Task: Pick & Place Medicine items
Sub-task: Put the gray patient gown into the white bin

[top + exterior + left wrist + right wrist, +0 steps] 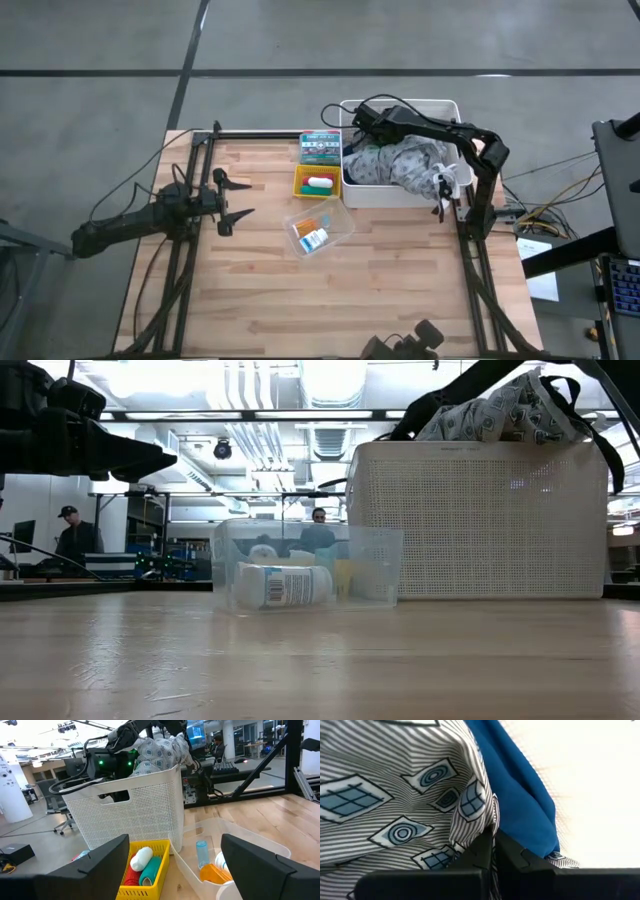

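Patterned cloth (395, 795) fills the right wrist view — right gripper (492, 845) jaws clamped on it; left gripper (232, 197) jaws apart over the worktop (330, 300).

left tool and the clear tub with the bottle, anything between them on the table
No. In the high view only bare wood lies between the open left tool and the clear tub that holds the bottle. The yellow tray sits off that line, beside the white basket.

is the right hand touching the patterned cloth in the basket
Touching. The right wrist view shows the right hand shut, its fingertips pinching a fold of the patterned cloth.
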Robot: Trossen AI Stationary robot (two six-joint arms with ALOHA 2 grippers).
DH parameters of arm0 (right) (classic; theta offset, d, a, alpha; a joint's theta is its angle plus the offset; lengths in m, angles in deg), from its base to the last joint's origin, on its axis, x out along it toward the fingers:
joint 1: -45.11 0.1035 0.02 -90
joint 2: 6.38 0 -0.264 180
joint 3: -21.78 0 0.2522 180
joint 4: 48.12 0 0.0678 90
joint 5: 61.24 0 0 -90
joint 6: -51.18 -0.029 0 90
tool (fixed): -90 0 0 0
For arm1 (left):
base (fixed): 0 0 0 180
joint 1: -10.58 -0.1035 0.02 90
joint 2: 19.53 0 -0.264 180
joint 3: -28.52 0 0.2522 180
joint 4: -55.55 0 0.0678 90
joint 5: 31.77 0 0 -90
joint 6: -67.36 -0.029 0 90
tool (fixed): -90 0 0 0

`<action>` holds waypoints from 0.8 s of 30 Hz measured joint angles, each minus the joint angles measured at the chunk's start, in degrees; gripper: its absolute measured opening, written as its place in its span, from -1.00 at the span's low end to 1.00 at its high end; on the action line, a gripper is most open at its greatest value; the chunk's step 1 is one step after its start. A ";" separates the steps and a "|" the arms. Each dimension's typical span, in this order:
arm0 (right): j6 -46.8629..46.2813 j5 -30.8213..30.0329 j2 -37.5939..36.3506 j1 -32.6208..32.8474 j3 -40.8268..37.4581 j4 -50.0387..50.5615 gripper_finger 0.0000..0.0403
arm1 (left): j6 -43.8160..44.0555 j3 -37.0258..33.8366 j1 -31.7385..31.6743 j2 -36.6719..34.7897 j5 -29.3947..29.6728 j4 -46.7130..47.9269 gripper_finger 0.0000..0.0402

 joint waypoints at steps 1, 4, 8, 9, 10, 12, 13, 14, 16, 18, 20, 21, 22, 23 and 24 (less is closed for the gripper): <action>0.03 0.00 0.00 0.00 0.00 0.00 -0.96 | 0.00 0.00 -0.01 0.00 0.00 0.00 0.60; 0.03 0.02 0.00 0.01 0.02 0.00 -0.96 | 0.00 0.01 0.00 0.00 0.00 0.00 0.60; 0.03 0.21 0.00 0.01 0.02 0.00 -0.96 | 0.00 0.01 -0.01 0.00 0.00 0.00 0.60; 0.03 0.39 0.00 -0.01 0.02 0.00 -0.96 | 0.00 0.01 -0.01 0.00 0.00 0.00 0.60; 0.03 0.46 0.00 -0.01 0.02 0.00 -0.96 | 0.00 0.01 0.00 0.00 0.00 0.00 0.60; -0.11 0.76 0.00 -0.01 0.02 0.00 -0.96 | 0.00 0.01 0.01 0.00 0.00 0.00 0.60; -0.39 1.37 -0.02 -0.01 0.02 0.00 -0.96 | 0.00 0.00 0.02 0.00 0.00 0.00 0.60; -0.81 1.69 -0.02 -0.01 0.02 -0.02 -0.96 | 0.00 0.02 -0.01 0.00 0.00 0.00 0.60; -1.61 1.79 -0.02 0.05 0.02 0.00 -0.96 | 0.00 0.01 0.00 0.00 -0.02 0.00 0.60; -2.42 1.92 -0.02 0.18 0.02 0.00 -0.96 | 0.00 0.02 0.01 0.00 0.00 0.00 0.60; -2.43 1.34 -0.04 0.31 0.02 0.00 -0.96 | 0.00 0.00 -0.01 0.00 -0.01 0.00 0.60; -3.01 0.55 -0.04 0.36 0.02 -0.01 -0.96 | 0.00 0.00 -0.01 0.00 0.00 0.00 0.60; -4.12 0.12 -0.08 0.40 0.02 -0.05 -0.96 | 0.00 0.00 0.02 0.00 -0.02 0.00 0.60; -5.59 0.14 -0.11 0.40 0.02 -0.15 -0.96 | 0.00 0.02 0.01 0.00 0.00 0.00 0.60; -7.24 0.17 -0.11 0.39 0.03 -0.25 -0.96 | 0.00 0.02 -0.01 0.00 0.00 0.00 0.60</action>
